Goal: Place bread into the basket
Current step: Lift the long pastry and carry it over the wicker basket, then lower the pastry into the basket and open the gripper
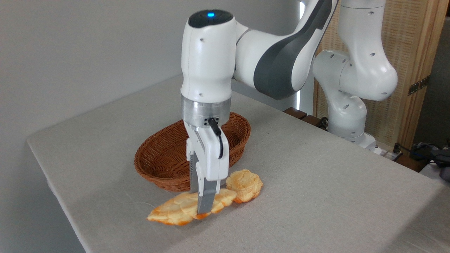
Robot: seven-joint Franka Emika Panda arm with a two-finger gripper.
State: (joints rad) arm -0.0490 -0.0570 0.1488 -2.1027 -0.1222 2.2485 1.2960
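The bread (175, 210) is held before the basket (161, 158); a bun (245, 185) at its right end.

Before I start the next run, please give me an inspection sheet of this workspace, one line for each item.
Surface: grey cloth-covered table, no spills seen.
Job's things: bread is held just above the table in front of the basket; the basket holds nothing visible.
Clutter: small round bun beside the bread's right end.
Grippers: gripper holds the middle of the bread, fingers either side.
Cables: black cable on the gripper body; more cables at far right.
Surroundings: grey wall, wooden-framed woven screen behind the arm.
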